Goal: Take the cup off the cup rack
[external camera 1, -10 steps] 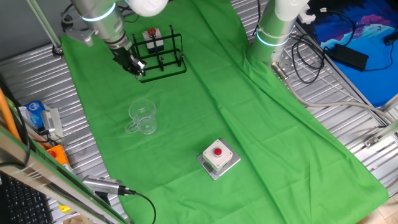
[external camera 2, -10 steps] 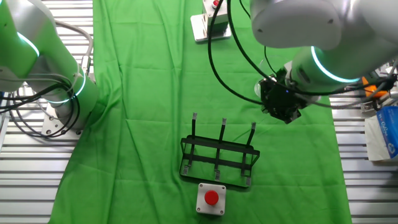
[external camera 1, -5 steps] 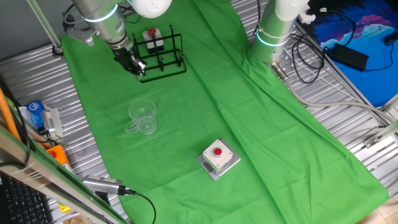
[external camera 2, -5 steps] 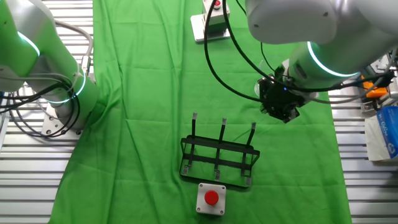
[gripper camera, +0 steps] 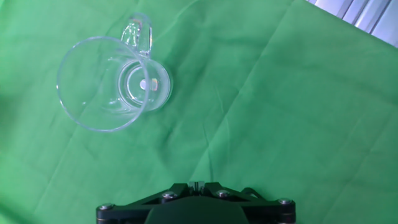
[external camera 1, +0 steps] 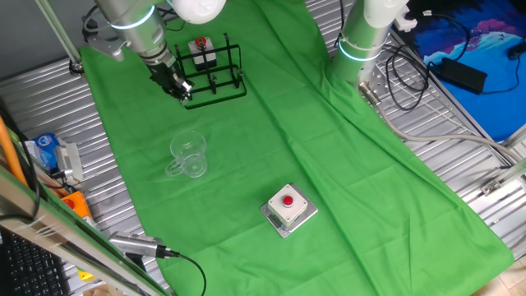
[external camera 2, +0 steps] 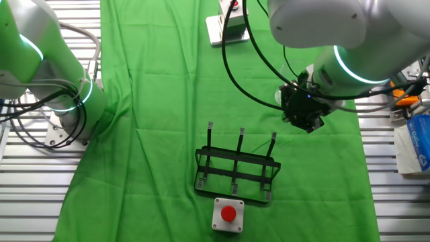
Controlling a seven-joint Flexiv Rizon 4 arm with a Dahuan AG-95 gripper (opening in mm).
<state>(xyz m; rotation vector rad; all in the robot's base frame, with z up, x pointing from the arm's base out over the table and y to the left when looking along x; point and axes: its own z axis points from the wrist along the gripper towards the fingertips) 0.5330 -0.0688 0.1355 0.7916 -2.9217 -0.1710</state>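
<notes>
Gripper (external camera 1: 182, 89) raised beside cup rack (external camera 1: 213, 70), holding nothing; fingers together.

Hangs just at the rack's left near corner in one fixed view, over green cloth (external camera 1: 329, 164); seen at (external camera 2: 304, 119) in the other fixed view, up and right of the rack (external camera 2: 236, 171). Cup (external camera 1: 189, 154) off the rack, upright on the cloth, well apart from the pegs, between the rack and the grey red-button box (external camera 1: 288, 209). In the hand view, cup (gripper camera: 112, 81) at upper left, mouth up, handle pointing away; the gripper's closed fingers at the bottom edge.
</notes>
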